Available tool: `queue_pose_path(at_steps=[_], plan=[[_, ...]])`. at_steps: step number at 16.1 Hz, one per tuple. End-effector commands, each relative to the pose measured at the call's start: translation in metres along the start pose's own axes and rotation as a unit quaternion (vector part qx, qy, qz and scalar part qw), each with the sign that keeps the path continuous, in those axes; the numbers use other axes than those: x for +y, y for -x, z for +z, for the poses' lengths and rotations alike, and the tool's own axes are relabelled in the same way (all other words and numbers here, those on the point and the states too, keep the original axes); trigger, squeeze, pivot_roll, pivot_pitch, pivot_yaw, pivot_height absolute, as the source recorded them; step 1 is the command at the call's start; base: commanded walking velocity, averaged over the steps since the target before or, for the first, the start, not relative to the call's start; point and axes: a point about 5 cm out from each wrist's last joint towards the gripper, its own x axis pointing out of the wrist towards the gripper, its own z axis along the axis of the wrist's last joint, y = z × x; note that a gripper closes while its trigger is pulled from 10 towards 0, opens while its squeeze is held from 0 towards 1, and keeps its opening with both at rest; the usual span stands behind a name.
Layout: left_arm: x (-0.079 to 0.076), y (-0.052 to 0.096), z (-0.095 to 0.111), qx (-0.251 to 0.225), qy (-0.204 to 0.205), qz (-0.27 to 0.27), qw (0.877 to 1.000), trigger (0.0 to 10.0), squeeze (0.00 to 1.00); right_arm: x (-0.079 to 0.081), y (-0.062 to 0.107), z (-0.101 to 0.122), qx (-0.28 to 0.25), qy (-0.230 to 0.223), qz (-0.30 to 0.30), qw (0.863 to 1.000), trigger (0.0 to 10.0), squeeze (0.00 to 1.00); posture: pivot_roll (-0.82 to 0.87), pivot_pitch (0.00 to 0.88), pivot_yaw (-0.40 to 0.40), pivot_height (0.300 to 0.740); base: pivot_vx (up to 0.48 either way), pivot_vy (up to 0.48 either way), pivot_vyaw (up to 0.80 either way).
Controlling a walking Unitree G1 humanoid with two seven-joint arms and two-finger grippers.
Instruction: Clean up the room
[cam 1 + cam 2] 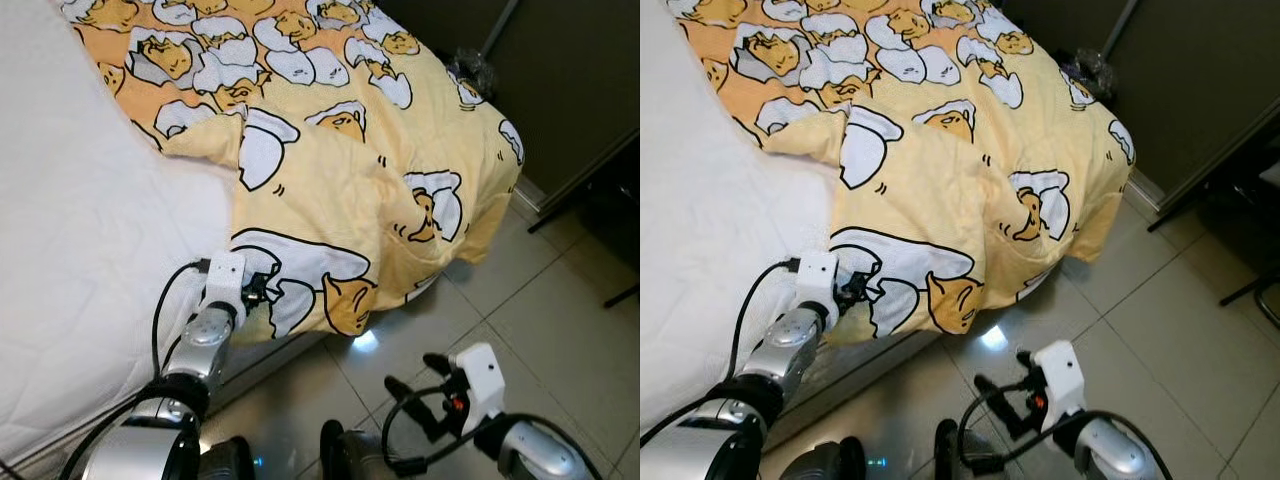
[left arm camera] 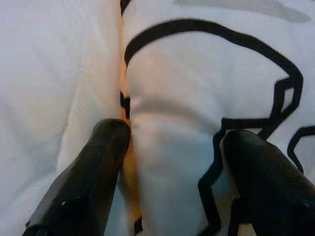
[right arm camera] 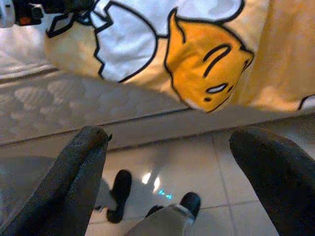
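1. Head views, bed: a white quilted mattress [image 1: 80, 250] takes up the robot's left. A yellow blanket [image 1: 340, 190] printed with white egg-shell and orange cartoon figures lies over its far and right part, crumpled, with one edge hanging over the mattress side toward the tiled floor [image 1: 540, 310].
2. Head views, left gripper [image 1: 262, 290]: at the blanket's near edge on the mattress side, silver arm reaching up from below, black cable looped beside it. The fingertips sit against the fabric fold.
3. Head views, right gripper [image 1: 412, 375]: high over the floor tiles, well apart from the blanket, fingers spread and empty.
4. Head views, surroundings: a dark cabinet [image 1: 580, 90] stands past the bed corner on the right; a crinkled dark bag [image 1: 470, 70] sits at its foot by the blanket's far corner. A bright light reflection shows on the tile under the hanging edge.
5. Left wrist view: two black fingers [image 2: 88, 172] straddle a ridge of the blanket's white, black-outlined print. The jaws stand apart, fabric between them but not pinched.
6. Right wrist view: two black fingers [image 3: 74, 177] wide apart, nothing held. Beyond them are the mattress side, the hanging blanket edge with an orange face, and the robot's dark feet [image 3: 120, 189] on the tiles.
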Motion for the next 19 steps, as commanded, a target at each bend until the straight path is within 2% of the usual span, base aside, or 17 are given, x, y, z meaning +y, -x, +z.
queue_pose_path(at_steps=[1, 2, 4, 5, 8, 9, 10, 13, 15, 17, 19], plan=[[-0.001, 0.01, -0.034, 0.066, 0.017, 0.003, 0.998, 10.0, 0.0, 0.002, 0.003, -0.001, 0.007, -0.002, 0.013, 1.0, 10.0, 0.12, -0.25, 0.223, -0.142, 0.74, 0.0, 0.0, 0.0], [0.001, 0.011, -0.036, 0.068, 0.016, 0.011, 0.998, 10.0, 0.0, 0.003, 0.003, -0.001, 0.008, -0.002, 0.015, 1.0, 10.0, 0.11, -0.25, 0.223, -0.142, 0.74, 0.0, 0.0, 0.0], [0.024, 0.016, -0.04, 0.064, -0.003, 0.077, 0.995, 10.0, 0.0, 0.0, 0.004, -0.001, 0.01, -0.003, 0.011, 1.0, 10.0, 0.11, -0.24, 0.206, -0.134, 0.74, 0.0, 0.0, 0.0], [0.025, 0.018, -0.045, 0.074, -0.005, 0.077, 0.994, 10.0, 0.0, 0.0, 0.004, -0.002, 0.01, -0.004, 0.01, 1.0, 10.0, 0.12, -0.23, 0.199, -0.133, 0.74, 0.0, 0.0, 0.0], [0.008, 0.021, -0.057, 0.099, 0.014, 0.028, 0.995, 10.0, 0.0, 0.0, 0.002, -0.004, 0.012, -0.006, 0.011, 1.0, 10.0, 0.12, -0.23, 0.181, -0.135, 0.74, 0.0, 0.0, 0.0], [0.005, 0.02, -0.056, 0.096, 0.021, 0.021, 0.995, 0.9, 0.0, 0.0, 0.001, -0.004, 0.012, -0.006, 0.012, 1.0, 10.0, 0.12, -0.23, 0.181, -0.135, 0.74, 0.0, 0.0, 0.0], [-0.004, 0.02, -0.056, 0.095, 0.047, -0.005, 0.994, 0.0, 0.0, 0.0, 0.0, -0.003, 0.012, -0.004, 0.012, 1.0, 10.0, 0.12, -0.23, 0.168, -0.135, 0.74, 0.0, 0.0, 0.0], [-0.012, 0.021, -0.062, 0.119, 0.097, -0.043, 0.987, 0.0, 0.0, -0.003, 0.0, 0.003, -0.001, 0.005, 0.004, 1.0, 10.0, 0.12, -0.24, 0.156, -0.139, 0.74, 0.0, 0.0, 0.0], [-0.021, 0.023, -0.068, 0.142, 0.146, -0.089, 0.975, 0.0, 0.0, -0.005, -0.001, 0.009, -0.007, 0.005, 0.004, 1.0, 10.0, 0.12, -0.23, 0.161, -0.143, 0.74, 0.0, 0.0, 0.0], [-0.031, 0.024, -0.069, 0.143, 0.149, -0.128, 0.97, 0.0, 0.0, -0.005, -0.003, 0.011, -0.009, 0.008, 0.006, 1.0, 10.0, 0.12, -0.24, 0.163, -0.143, 0.74, 0.0, 0.0, 0.0], [-0.035, 0.022, -0.061, 0.122, 0.139, -0.163, 0.969, 0.0, 0.0, -0.007, -0.005, 0.014, -0.013, 0.014, 0.003, 1.0, 10.0, 0.12, -0.24, 0.163, -0.138, 0.74, 0.0, 0.0, 0.0]])
